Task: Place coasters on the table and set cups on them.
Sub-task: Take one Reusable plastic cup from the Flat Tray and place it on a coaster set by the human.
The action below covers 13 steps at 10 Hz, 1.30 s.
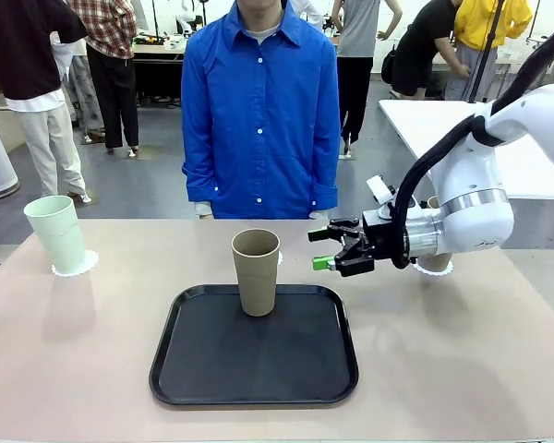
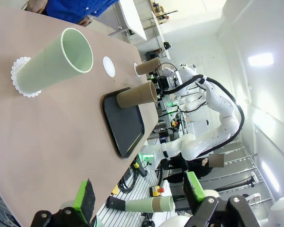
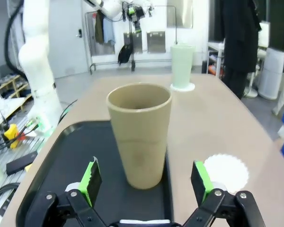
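Front view, table: the large beige tabletop with rounded corners [image 1: 499, 341] carries a black rounded-square plastic tray [image 1: 255, 345] at its middle.
Front view, cups: a tall tapered brownish-taupe tumbler [image 1: 257, 271] stands upright on the tray's far part. A pale mint green tumbler [image 1: 56, 233] stands on a white lacy paper coaster [image 1: 77, 265] at the table's left. A second taupe cup [image 1: 432, 259] sits on a coaster [image 1: 438, 269] at the right, mostly hidden behind the right arm.
Front view, right gripper [image 1: 328, 247]: it points left toward the tray cup, fingers spread, nothing between them, just right of the cup and not touching it.
Front view, person: someone in a blue button shirt [image 1: 261, 111] stands at the far edge.
Left wrist view, left gripper [image 2: 139, 194]: green pads wide apart, empty, well away from the table's things.
Left wrist view, coasters: the mint cup [image 2: 57, 59] rests on its doily [image 2: 19, 78]; a bare coaster [image 2: 109, 66] lies beyond the tray [image 2: 125, 125].
Right wrist view, right gripper [image 3: 148, 179]: green-padded fingers [image 3: 91, 178] stand apart on either side of the taupe cup [image 3: 140, 134], with gaps visible.
Right wrist view, coaster: a bare white doily [image 3: 226, 171] lies on the table just right of the tray [image 3: 71, 161].
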### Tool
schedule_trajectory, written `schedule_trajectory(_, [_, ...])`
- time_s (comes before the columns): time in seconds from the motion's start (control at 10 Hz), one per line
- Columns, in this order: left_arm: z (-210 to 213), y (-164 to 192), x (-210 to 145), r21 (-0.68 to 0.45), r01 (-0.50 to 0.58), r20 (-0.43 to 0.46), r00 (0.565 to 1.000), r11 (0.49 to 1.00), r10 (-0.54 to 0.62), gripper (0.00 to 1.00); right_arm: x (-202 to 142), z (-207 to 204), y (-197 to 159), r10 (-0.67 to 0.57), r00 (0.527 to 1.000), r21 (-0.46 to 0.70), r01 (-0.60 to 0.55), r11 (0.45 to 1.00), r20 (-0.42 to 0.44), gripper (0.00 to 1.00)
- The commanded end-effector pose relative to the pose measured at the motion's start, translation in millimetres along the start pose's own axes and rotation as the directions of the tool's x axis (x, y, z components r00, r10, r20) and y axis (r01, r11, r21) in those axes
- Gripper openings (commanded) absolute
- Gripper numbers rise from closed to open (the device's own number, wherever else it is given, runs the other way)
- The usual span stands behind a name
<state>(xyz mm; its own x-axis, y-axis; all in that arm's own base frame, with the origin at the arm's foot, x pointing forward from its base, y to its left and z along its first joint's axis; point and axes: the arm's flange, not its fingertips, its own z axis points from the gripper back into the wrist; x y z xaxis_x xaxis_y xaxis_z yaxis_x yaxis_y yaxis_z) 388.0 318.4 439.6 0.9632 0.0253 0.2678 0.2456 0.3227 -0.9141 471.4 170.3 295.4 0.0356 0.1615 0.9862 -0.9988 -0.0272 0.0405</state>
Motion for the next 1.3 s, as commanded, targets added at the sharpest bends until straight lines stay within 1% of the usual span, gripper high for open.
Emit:
schedule_trajectory(0.0, [2.2, -1.8, -0.8, -0.004, 0.007, -0.003, 1.0, 1.0, -0.007, 1.0, -11.4, -14.6, -7.7, 0.023, 0.998, -0.018, -0.022, 1.0, 0.054, 1.0])
schedule_trajectory(0.3, [2.2, -1.8, -0.8, -0.004, 0.007, -0.003, 1.0, 1.0, -0.007, 1.0, -16.8, -30.0, -8.4, 0.021, 0.997, 0.007, -0.021, 1.0, 0.068, 1.0])
schedule_trajectory(0.6, [2.2, -1.8, -0.8, -0.004, 0.007, -0.003, 1.0, 1.0, -0.007, 1.0, -19.8, -41.8, -6.7, 0.017, 0.998, 0.034, -0.019, 0.999, 0.054, 1.0])
schedule_trajectory(0.8, [2.2, -1.8, -0.8, -0.004, 0.007, -0.003, 1.0, 1.0, -0.007, 1.0, -28.1, -51.1, -11.2, 0.009, 0.997, -0.006, -0.009, 1.0, 0.076, 1.0])
schedule_trajectory(1.2, [2.2, -1.8, -0.8, -0.004, 0.007, -0.003, 1.0, 1.0, -0.007, 1.0, -44.4, -63.6, -10.0, -0.006, 0.997, -0.019, 0.007, 1.0, 0.08, 1.0])
